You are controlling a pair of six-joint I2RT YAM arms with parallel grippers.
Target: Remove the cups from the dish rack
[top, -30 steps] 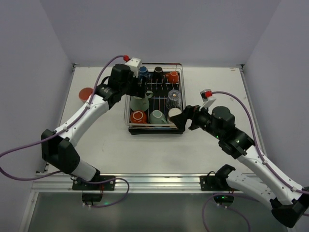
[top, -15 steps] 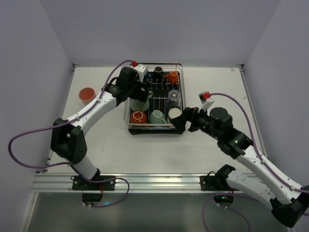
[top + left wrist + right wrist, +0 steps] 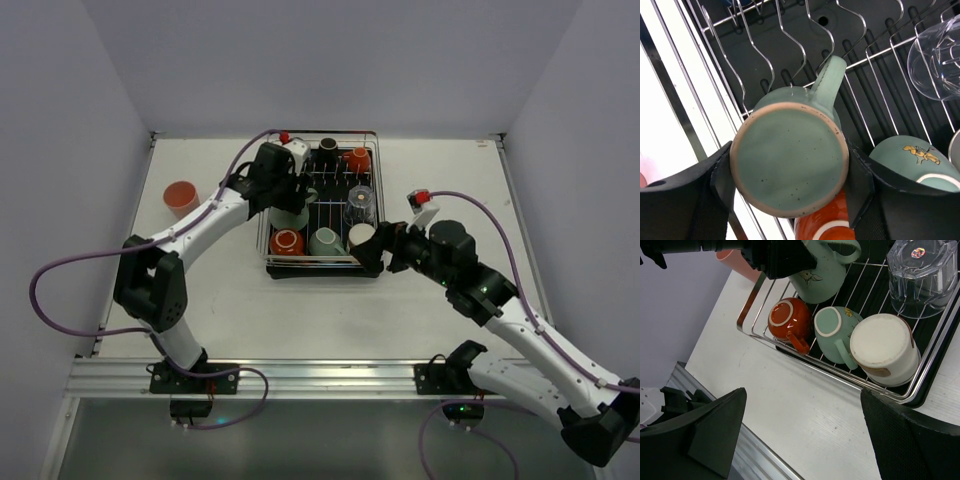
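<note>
Green mug (image 3: 789, 155): left gripper (image 3: 790, 167) clamps it, seen wrist-only; right gripper (image 3: 802, 405) open.

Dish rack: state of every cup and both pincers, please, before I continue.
Dish rack, loaded with cups.
Left pincer, straddling the tall green mug; grip unclear.
Tall green mug, base up in rack.
Right pincer, open, empty.
Front orange mug, base up in rack.
Teal mug, base up in rack.
Cream-based cup, base up in rack.
Clear cup, base up in rack.
Salmon cup, on the table, outside the rack.
</note>
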